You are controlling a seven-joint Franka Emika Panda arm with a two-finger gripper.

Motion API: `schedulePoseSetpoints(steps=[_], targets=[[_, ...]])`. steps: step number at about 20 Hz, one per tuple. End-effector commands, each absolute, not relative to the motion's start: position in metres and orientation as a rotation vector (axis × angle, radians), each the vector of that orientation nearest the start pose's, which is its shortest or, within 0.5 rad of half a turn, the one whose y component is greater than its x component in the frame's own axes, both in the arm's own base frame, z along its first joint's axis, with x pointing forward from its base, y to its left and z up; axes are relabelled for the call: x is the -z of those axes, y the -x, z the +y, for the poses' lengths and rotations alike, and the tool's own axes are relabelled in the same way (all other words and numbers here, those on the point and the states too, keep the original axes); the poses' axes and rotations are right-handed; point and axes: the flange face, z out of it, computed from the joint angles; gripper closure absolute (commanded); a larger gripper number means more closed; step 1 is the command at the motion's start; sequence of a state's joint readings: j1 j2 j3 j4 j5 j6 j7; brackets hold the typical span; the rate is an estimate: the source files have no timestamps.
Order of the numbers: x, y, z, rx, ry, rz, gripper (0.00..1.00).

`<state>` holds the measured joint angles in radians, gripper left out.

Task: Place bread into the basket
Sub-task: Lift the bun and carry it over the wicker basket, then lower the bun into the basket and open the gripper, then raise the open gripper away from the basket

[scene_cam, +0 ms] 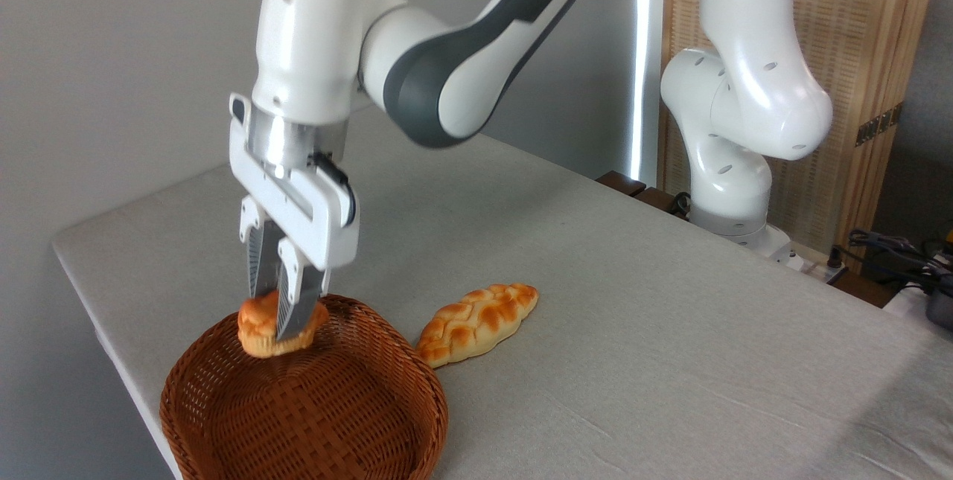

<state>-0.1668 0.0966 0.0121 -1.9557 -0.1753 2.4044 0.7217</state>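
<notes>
Bread (262,331) hanging pinched between the two jaws of the gripper (274,324), small and orange-golden, lumpy on top. Jaws pressing in on its sides, fingers (292,300) pointing down at a tilt, one in front and one partly hidden behind. Bun hovering just over the far rim of the basket (357,420), above the inner wall rather than resting on the weave; whether touching the wicker, not possible to tell. Basket spreading out below and toward the near side of the jaws, round, shallow, reddish-brown, holding nothing on its floor. Braided loaf (476,322) lying flat on the table (670,331) to the right of the jaws, just beside the basket's rim, well clear of the fingers. Arm (447,56) reaching in from the upper right, white and grey, wrist standing above the jaws.
</notes>
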Motion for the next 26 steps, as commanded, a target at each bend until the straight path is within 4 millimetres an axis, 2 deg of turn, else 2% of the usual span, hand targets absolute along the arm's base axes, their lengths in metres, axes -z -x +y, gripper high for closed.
schedulePoseSetpoints(steps=[1,7,14,17,20,21,24,26], targets=[[-0.454,-0.613,-0.095,0.581,2.859,1.193,0.00],[-0.444,-0.612,-0.103,0.540,2.823,1.241,0.00],[-0.449,-0.614,-0.101,0.569,2.822,1.223,0.00],[-0.476,-0.608,-0.094,0.621,2.818,1.188,0.00],[-0.513,-0.591,-0.076,0.598,2.862,1.128,0.00],[-0.523,-0.585,-0.076,0.589,2.868,1.132,0.00],[-0.538,-0.570,-0.075,0.531,2.892,1.143,0.00],[-0.540,-0.565,-0.074,0.493,2.899,1.149,0.00]])
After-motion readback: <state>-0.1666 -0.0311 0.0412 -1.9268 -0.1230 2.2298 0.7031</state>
